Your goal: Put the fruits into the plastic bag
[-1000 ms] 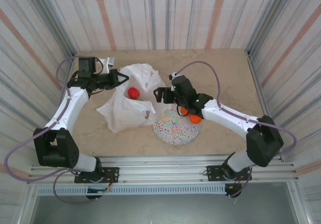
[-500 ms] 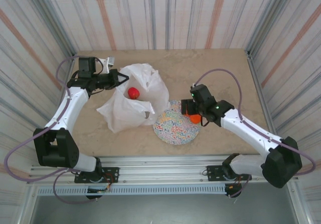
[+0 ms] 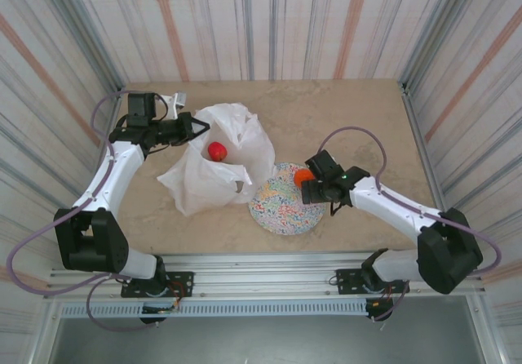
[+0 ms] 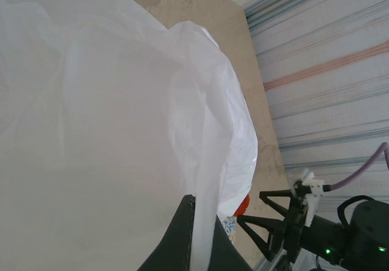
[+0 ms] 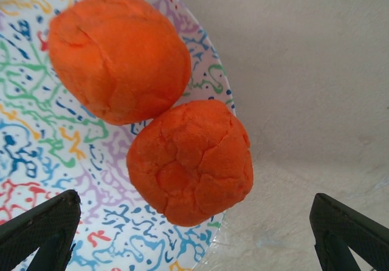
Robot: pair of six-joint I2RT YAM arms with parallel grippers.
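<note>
The left claw (image 3: 201,127) is pressed together, pinching the upper rim of the thin, crinkled white translucent plastic bag (image 3: 208,180) at the bag's eleven o'clock in the top view. A small round red fruit (image 3: 216,151) lies inside the bag's open mouth. The right claw (image 5: 194,234) is spread wide and grips nothing. It hangs over a rough round orange fruit (image 5: 118,58) that touches a second cracked orange fruit (image 5: 189,161) at its five o'clock. Both sit at the two o'clock rim of the round multicoloured speckled plate (image 3: 281,205), which lies at the bag's four o'clock on the beige worktop (image 3: 359,119).
</note>
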